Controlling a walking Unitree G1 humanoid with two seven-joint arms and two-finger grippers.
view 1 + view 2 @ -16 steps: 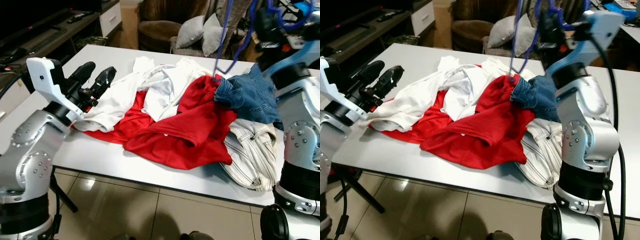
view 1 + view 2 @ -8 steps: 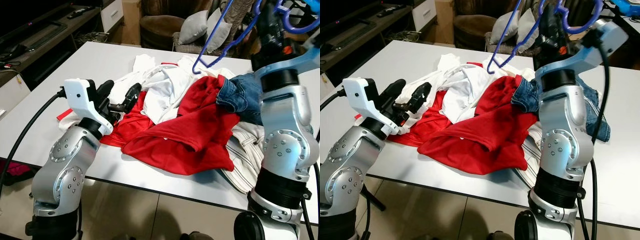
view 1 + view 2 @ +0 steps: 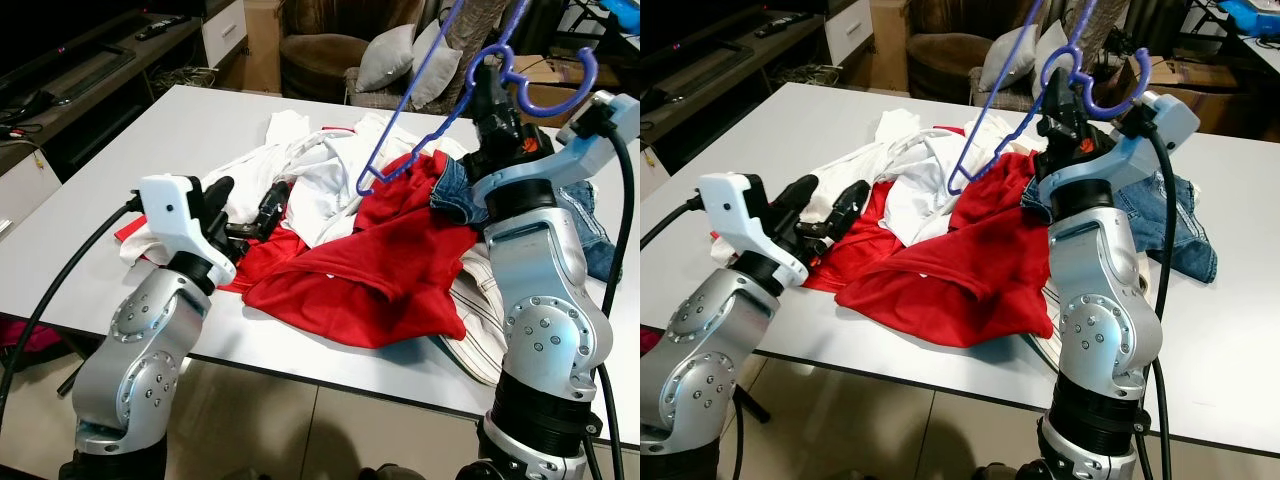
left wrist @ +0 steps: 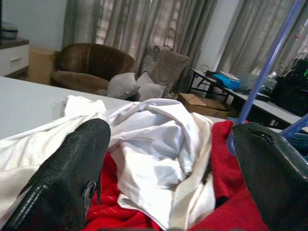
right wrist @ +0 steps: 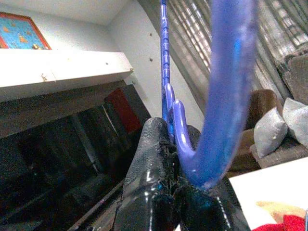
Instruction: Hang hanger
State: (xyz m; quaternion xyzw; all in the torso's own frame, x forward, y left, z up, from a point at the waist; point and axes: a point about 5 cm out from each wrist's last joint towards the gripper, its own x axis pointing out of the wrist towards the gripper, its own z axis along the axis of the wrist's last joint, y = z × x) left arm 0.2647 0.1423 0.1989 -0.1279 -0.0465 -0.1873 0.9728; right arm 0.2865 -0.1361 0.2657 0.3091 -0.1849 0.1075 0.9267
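Since the earlier frames the right arm has swung inward, bringing the blue plastic clothes hanger (image 3: 440, 95) lower and tilted over the heap of red, white and denim clothes (image 3: 370, 230) on the white tabletop (image 3: 150, 130). Right gripper (image 5: 168, 192) fingers are clamped on the hanger near its hook, holding it clear of the clothes. Left gripper (image 3: 250, 210) hovers at the heap's edge, fingers spread wide, holding nothing.

Step in hand, as judged: carrying the lifted hanger toward a hanging place. No rail is evident; the next move calls for locating one and presenting the hook upright.

No legible brands, labels or writing.
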